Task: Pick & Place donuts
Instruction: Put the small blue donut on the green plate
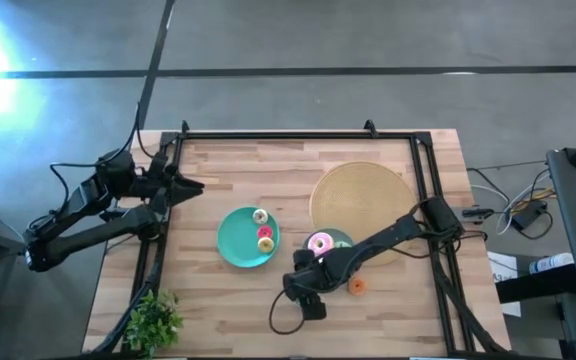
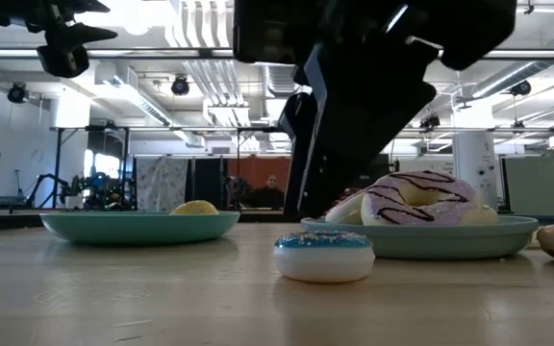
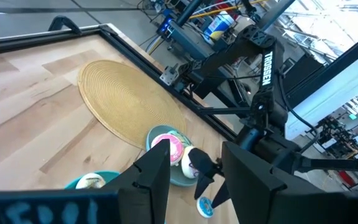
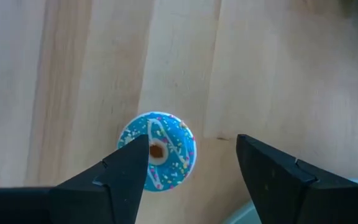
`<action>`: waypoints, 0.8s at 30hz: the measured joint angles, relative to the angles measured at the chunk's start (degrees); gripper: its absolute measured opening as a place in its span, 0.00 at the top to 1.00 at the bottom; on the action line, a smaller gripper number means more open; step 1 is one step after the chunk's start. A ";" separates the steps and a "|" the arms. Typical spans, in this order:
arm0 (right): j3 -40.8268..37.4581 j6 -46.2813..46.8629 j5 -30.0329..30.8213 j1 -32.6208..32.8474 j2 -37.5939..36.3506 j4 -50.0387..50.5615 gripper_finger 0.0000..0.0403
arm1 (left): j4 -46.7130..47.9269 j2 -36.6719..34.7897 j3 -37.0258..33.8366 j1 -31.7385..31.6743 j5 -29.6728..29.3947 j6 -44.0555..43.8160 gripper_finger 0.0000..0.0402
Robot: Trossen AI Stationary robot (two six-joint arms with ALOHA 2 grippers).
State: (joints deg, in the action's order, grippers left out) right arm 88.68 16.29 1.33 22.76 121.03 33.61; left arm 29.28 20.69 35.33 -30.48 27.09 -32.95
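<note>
- Donuts: we see the blue donut [image 4: 158, 150] loose on the wooden table [image 1: 228, 170], at about 7 o'clock of the right plate [image 1: 340, 240], which holds the pink donut [image 1: 319, 243].
- Room: grey floor, ceiling pipes.
- Left plate [image 1: 230, 240] carries three small donuts.
- Right gripper [image 4: 188, 163] hangs spread wide over the blue donut, holding nothing.
- Left gripper [image 3: 194, 177] parted, empty, at the table's 9 o'clock edge.

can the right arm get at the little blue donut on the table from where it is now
Probably yes. The right gripper hangs open right above the blue donut, which lies alone on bare wood with nothing over it. The donut sits toward one finger, not centred, so a small shift looks needed before closing.
</note>
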 joint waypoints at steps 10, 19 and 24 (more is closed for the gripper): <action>-1.70 -0.17 -0.25 -0.37 0.00 -3.13 0.43 | 0.06 0.00 0.00 0.00 0.02 0.07 0.70; -0.16 1.51 -0.39 -0.44 2.76 -1.99 0.44 | 0.43 0.00 0.00 0.00 0.09 0.04 0.70; 1.17 1.53 0.13 -0.44 2.78 -1.14 0.44 | 0.60 -0.07 0.00 -0.02 0.09 0.11 0.70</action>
State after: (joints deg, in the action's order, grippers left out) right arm 89.85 17.83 1.46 22.33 123.82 32.47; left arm 29.89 20.62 35.33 -30.50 27.18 -32.84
